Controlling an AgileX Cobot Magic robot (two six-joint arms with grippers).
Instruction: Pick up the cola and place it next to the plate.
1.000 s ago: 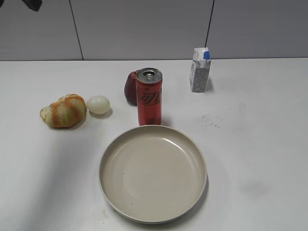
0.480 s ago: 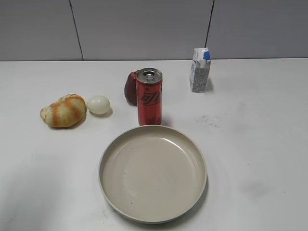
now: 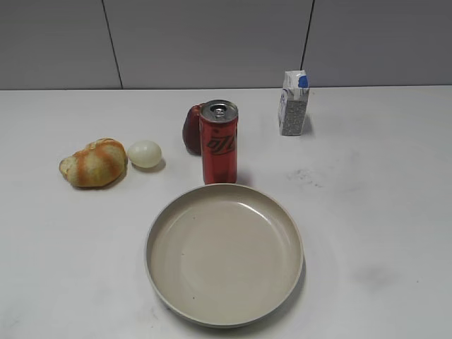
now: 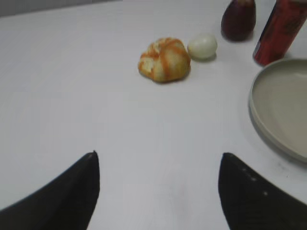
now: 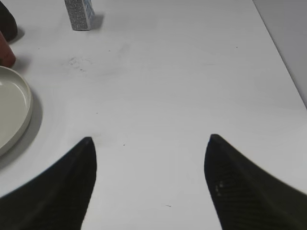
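The cola (image 3: 219,143), a tall slim red can with a silver top, stands upright just behind the plate (image 3: 224,318), a wide beige dish. The left wrist view shows the cola (image 4: 280,29) at top right and the plate's rim (image 4: 254,115) at right. The right wrist view shows the plate's rim (image 5: 24,112) at left and a sliver of the cola (image 5: 5,50). My left gripper (image 4: 158,163) is open and empty over bare table, far from the can. My right gripper (image 5: 149,143) is open and empty. Neither gripper shows in the exterior view.
A dark red pear-shaped fruit (image 3: 191,130) stands against the cola's far left side. A bread roll (image 3: 94,163) and a white egg (image 3: 145,153) lie at the left. A small milk carton (image 3: 293,103) stands at the back right. The table's right edge (image 5: 283,52) is near.
A dark shape at the exterior view's top left corner one second ago has gone. The objects on the table have not moved.
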